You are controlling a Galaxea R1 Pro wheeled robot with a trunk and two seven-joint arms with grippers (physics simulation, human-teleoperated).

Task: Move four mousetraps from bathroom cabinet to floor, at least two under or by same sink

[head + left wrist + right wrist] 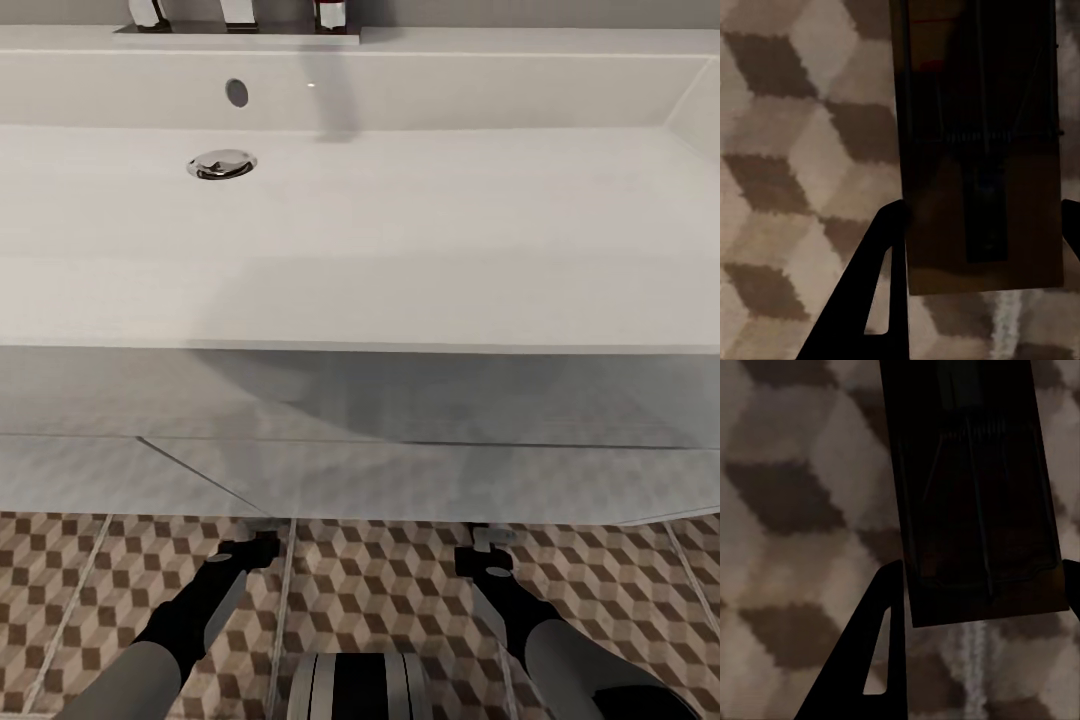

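Mousetraps sit one in each gripper: the left gripper [979,225] clamps a mousetrap [979,150] between its fingers, and the right gripper [982,585] clamps another mousetrap [975,495], both low over the tiled floor [380,580] just before the white sink [400,250].

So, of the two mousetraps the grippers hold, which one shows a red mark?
The mousetrap in the left gripper: this mousetrap shows a small red mark near its far end. The one in the right gripper looks dark all over.
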